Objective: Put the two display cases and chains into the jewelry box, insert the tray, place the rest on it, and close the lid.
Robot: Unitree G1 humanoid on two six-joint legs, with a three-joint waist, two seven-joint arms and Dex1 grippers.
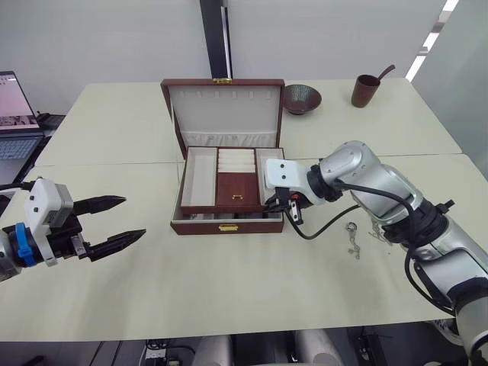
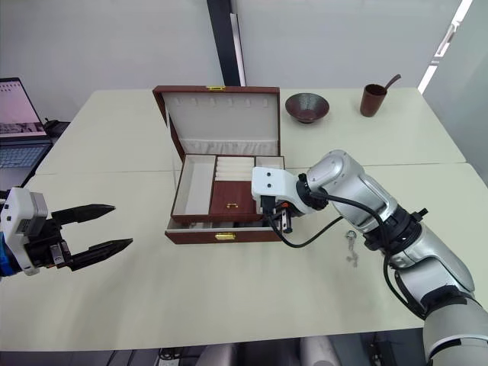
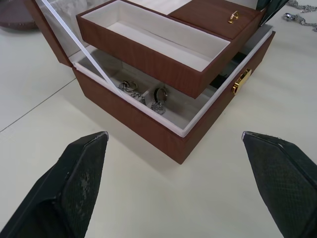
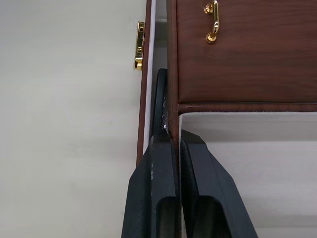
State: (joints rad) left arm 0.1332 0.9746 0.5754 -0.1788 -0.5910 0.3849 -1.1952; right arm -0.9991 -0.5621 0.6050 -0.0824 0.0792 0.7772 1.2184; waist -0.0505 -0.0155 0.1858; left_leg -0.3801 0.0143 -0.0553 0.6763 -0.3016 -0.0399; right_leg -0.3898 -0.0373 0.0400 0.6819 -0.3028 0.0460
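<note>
A bright strip slants beyond the cream table [image 1: 229,282].

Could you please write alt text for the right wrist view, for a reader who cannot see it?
The right gripper pinches the front wall of the tray, one black finger on each side. The tray's gold pull shows ahead, with the jewelry box rim and gold clasp alongside on the table.
</note>
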